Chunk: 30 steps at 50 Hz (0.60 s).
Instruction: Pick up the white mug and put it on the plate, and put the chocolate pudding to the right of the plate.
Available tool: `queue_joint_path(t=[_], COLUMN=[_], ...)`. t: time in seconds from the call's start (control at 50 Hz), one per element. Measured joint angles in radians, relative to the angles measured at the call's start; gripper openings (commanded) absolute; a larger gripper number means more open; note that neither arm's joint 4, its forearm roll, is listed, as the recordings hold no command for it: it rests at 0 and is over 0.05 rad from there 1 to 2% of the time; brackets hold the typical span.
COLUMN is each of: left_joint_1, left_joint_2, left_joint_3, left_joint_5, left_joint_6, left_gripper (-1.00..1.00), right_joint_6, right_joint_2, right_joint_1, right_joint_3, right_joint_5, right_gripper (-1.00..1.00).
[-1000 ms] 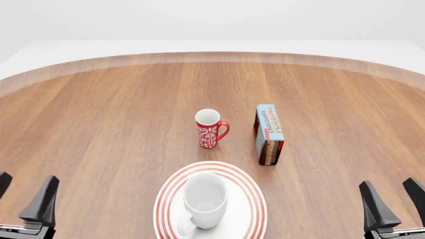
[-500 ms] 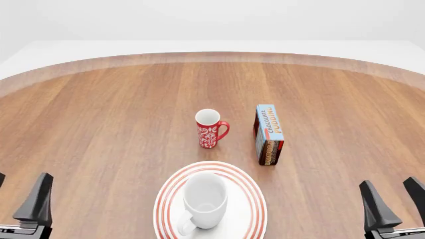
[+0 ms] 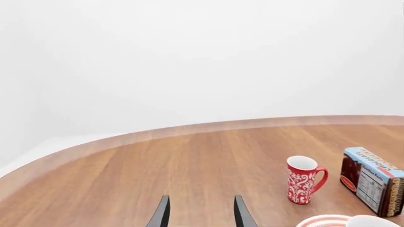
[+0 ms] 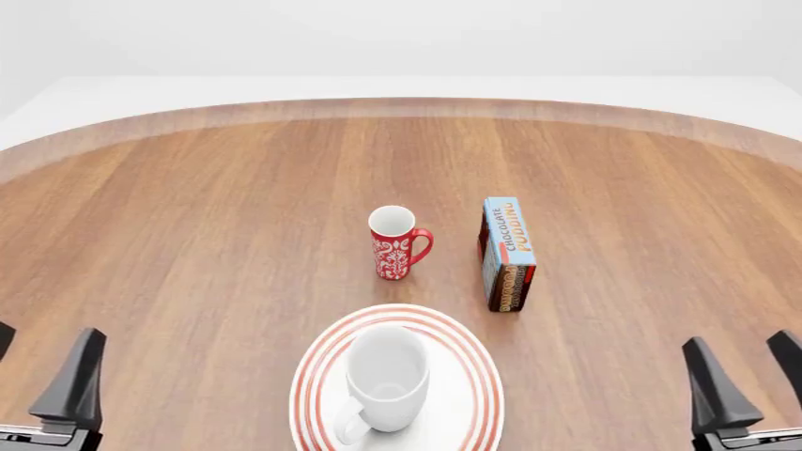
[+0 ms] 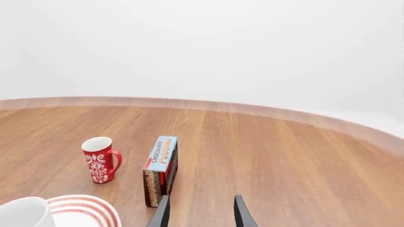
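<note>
The white mug [image 4: 386,381] stands upright in the middle of the red-ringed plate [image 4: 485,376] at the near centre of the table. The chocolate pudding [image 4: 508,252] carton stands on its long edge, beyond the plate and a little to its right, apart from it. My left gripper [image 4: 38,362] is open and empty at the near left corner, far from the plate. My right gripper [image 4: 752,371] is open and empty at the near right, well clear of the pudding. The right wrist view shows the pudding [image 5: 161,170] ahead of the open gripper [image 5: 200,215].
A slim red mug with a white floral pattern [image 4: 396,242] stands upright just beyond the plate, left of the pudding. The left wrist view shows the red mug [image 3: 303,179], the pudding [image 3: 373,180] and the plate's rim [image 3: 319,221]. The round wooden table ends at a curved far edge.
Both grippers have only drifted a little at the near edge, the left one slightly to the left and the right one slightly to the right and forward. The mugs, the plate and the pudding have not moved.
</note>
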<state>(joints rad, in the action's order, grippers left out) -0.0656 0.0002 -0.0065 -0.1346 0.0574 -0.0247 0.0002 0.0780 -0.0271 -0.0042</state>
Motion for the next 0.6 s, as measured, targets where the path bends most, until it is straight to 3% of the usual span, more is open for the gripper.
queue_joint_path(t=[0.6], left_joint_1=[-0.018], left_joint_2=[0.0], left_joint_3=[0.0], left_joint_5=[-0.001], left_joint_6=[-0.004], left_gripper=[1.0], right_joint_6=[-0.08], right_joint_2=[0.001], right_joint_1=[0.024], right_joint_3=[-0.09], right_joint_5=[0.068], right_gripper=[1.0])
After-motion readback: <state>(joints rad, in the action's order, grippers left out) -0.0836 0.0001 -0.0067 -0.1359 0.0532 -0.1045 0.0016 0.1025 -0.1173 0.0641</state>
